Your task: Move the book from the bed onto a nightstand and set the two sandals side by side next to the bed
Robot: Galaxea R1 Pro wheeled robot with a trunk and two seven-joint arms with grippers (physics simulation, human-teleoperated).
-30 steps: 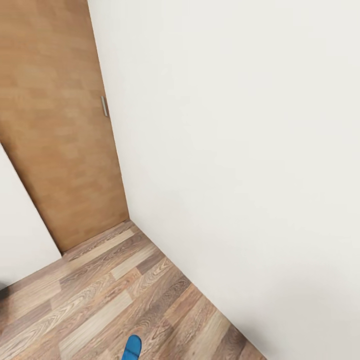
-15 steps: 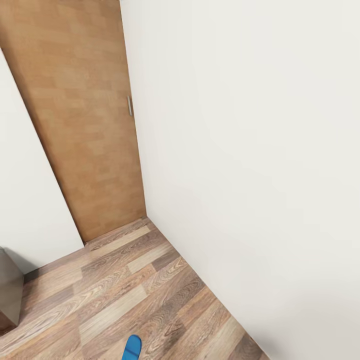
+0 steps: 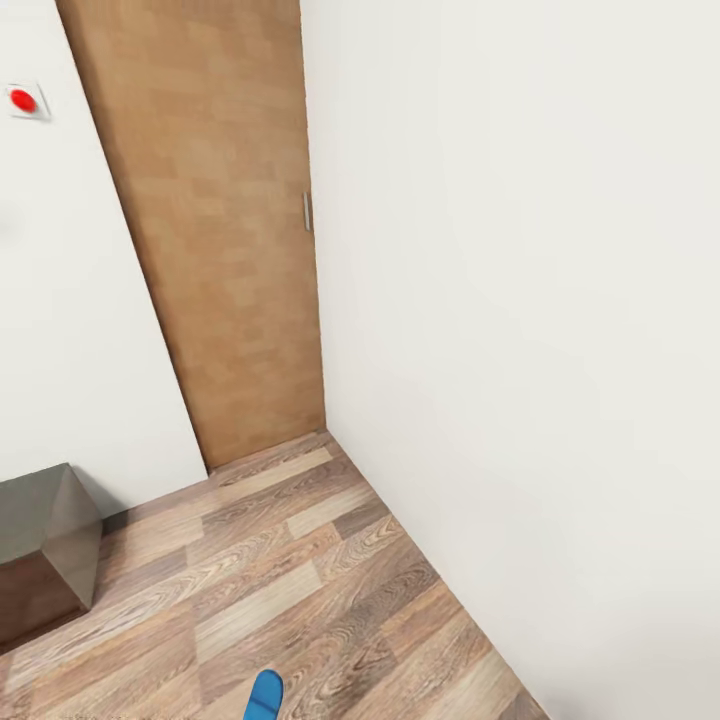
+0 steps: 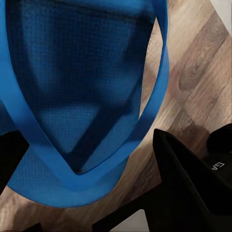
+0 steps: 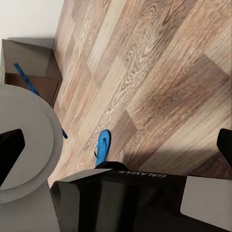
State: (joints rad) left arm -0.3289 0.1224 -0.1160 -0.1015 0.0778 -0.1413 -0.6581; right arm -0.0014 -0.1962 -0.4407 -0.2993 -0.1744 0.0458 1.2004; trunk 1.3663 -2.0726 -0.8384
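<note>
One blue sandal (image 4: 82, 92) sits very close in the left wrist view, its thong straps and sole between the black fingers (image 4: 188, 179) of my left gripper (image 4: 96, 164), which is shut on it. Its blue tip (image 3: 265, 695) pokes into the bottom edge of the head view, above the wood-plank floor (image 3: 300, 580). The right wrist view shows a blue sandal (image 5: 101, 146) just beyond a black robot link. My right gripper (image 5: 117, 145) is open, its fingertips far apart at the picture's edges, with nothing between them. The book, the bed and the nightstand are out of view.
A white wall (image 3: 520, 300) runs close along the right and meets a light-brown wooden door (image 3: 220, 230) with a small metal handle (image 3: 307, 212) in the corner ahead. A low grey-brown cabinet (image 3: 40, 540) stands at the left by a wall with a red button (image 3: 23, 100).
The whole head view has swung left, so the door and corner shifted right in the picture and the cabinet and red button came into view. The sandal tip kept its place in the picture.
</note>
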